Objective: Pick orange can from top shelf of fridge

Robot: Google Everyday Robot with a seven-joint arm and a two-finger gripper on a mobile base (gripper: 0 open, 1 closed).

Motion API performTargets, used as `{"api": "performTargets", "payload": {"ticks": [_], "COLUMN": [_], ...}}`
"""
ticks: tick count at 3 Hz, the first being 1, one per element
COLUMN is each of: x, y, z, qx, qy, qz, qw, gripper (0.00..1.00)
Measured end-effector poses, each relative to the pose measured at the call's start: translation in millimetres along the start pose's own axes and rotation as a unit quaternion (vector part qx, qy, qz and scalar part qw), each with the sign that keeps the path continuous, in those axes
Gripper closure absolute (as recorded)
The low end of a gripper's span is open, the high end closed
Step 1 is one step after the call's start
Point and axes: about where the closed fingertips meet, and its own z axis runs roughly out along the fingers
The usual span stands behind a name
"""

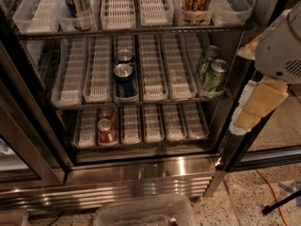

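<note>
Pick not yet begun: orange can (197,1) on top shelf (141,31) of fridge (141,173); claw (256,108), open or closed I cannot tell, hangs beside the fridge.

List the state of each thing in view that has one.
Orange can, upright on the top shelf, not held.
Slim can, upright, top shelf left.
Blue cans, two upright, one lane, middle shelf.
Green cans, two upright, middle shelf right.
Red cans, two upright, bottom shelf.
End effector, outside the fridge at right, away from the orange can.
</note>
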Motion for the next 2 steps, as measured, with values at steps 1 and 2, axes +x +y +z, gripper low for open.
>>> {"api": "performTargets", "payload": {"ticks": [1, 2], "x": [-14, -25], "y": [10, 18], "z": [9, 24], "qx": [0.006, 0.021], "qy": [-0.082, -0.162], "qz": [0.024, 0.066], "qw": [0.9964, 0.9843], "gripper": [0.0, 0.0]}}
